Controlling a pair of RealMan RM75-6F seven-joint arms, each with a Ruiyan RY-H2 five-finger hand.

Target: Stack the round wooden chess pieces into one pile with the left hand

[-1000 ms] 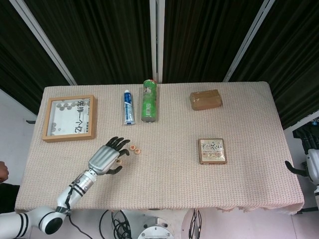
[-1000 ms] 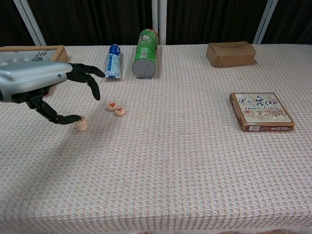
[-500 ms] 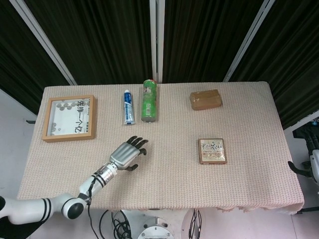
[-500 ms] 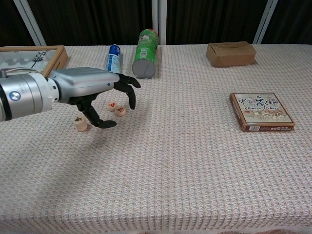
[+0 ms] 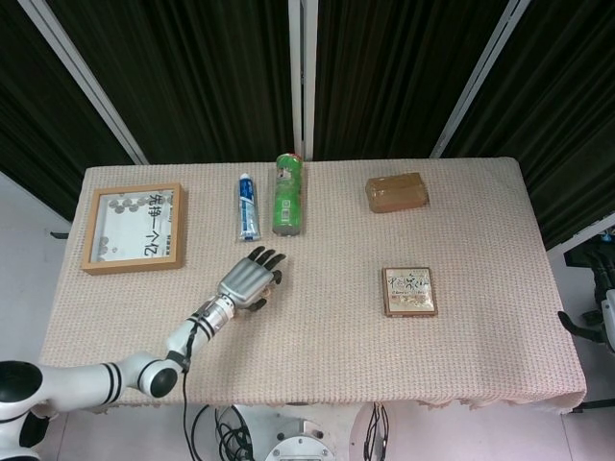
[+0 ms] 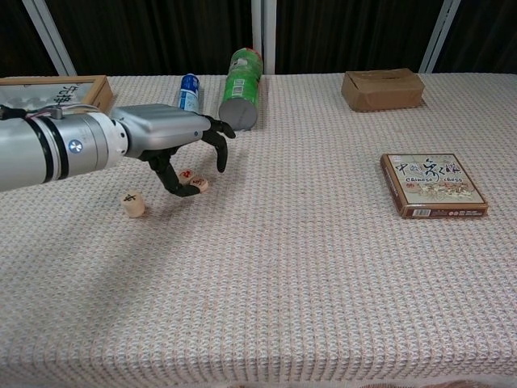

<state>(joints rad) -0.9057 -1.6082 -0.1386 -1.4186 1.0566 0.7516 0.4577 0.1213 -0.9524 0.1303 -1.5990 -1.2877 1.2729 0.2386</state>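
In the chest view two single round wooden chess pieces and a small stack of them lie on the woven cloth. The small light stack (image 6: 132, 203) sits alone at the left, apart from the hand. Two red-marked pieces (image 6: 186, 174) (image 6: 199, 184) lie side by side under my left hand (image 6: 174, 136). Its dark fingers (image 6: 220, 149) are spread and curve down over the pair, and the thumb tip is low beside the nearer piece; nothing is held. In the head view the left hand (image 5: 248, 279) covers the pieces. Only a dark part of my right hand (image 5: 575, 325) shows, past the table's right edge.
A toothpaste tube (image 6: 187, 95) and a lying green can (image 6: 241, 85) are just beyond the left hand. A framed picture (image 5: 134, 228) lies at the far left, a brown box (image 6: 383, 88) at the back right, and a chess-set box (image 6: 432, 185) at the right.
My left hand has let go of the small stack at the left and moved right and farther from me, so that it now hovers over the two red-marked pieces.
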